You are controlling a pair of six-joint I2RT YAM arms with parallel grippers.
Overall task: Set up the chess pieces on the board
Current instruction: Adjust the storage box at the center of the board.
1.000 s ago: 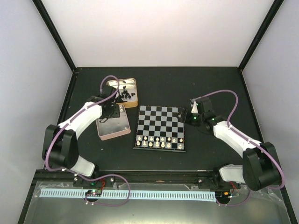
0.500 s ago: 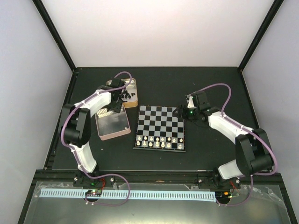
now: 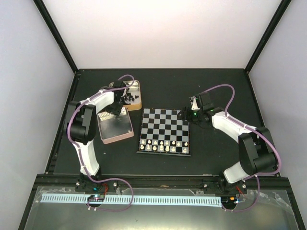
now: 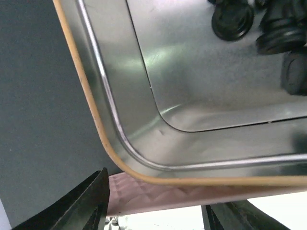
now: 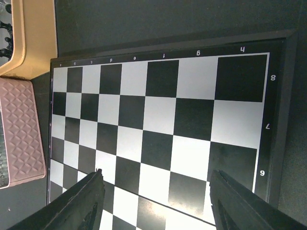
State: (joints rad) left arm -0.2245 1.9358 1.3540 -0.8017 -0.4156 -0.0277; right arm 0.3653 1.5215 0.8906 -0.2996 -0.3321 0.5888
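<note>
Currently left gripper (image 4: 154,191) and right gripper (image 5: 157,175) both gape empty; left may clip the rim of the tin (image 4: 103,139), scattering black pieces (image 4: 232,21).

Black chess pieces (image 4: 233,20) cut off by upper right edge of left wrist view, kinds not made out. Board (image 5: 158,115) cropped at bottom of right wrist view. White pieces (image 3: 163,143), centre of top view, too small to be identified.

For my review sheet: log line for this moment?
left gripper: open, at tin with black pieces | right gripper: open, over board | white pieces: on board
</note>
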